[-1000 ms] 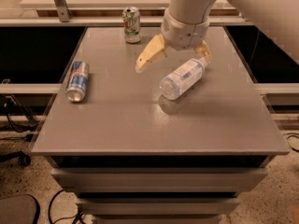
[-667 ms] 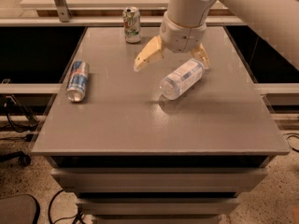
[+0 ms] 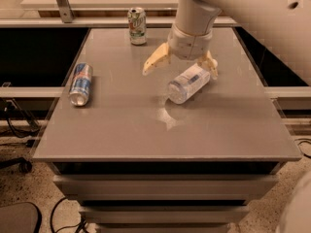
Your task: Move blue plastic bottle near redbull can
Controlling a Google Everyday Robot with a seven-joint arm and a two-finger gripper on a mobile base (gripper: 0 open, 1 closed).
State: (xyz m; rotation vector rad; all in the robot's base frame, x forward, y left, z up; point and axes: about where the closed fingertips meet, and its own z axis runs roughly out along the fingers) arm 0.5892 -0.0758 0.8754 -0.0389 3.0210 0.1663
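The blue plastic bottle (image 3: 188, 83) lies on its side right of the table's middle, its base toward the front left. My gripper (image 3: 180, 68) hangs open just above and behind it, with one yellow finger (image 3: 154, 60) to the bottle's left and the other (image 3: 211, 65) at its far right end. The fingers do not close on the bottle. The redbull can (image 3: 81, 83) lies on its side near the table's left edge, well apart from the bottle.
A green-and-white soda can (image 3: 137, 26) stands upright at the back of the grey table (image 3: 160, 130). A second table surface and a metal post (image 3: 60, 3) lie behind. Dark gaps flank the table on both sides.
The gripper has shifted slightly left and toward the front over the bottle. The bottle and both cans lie where they were.
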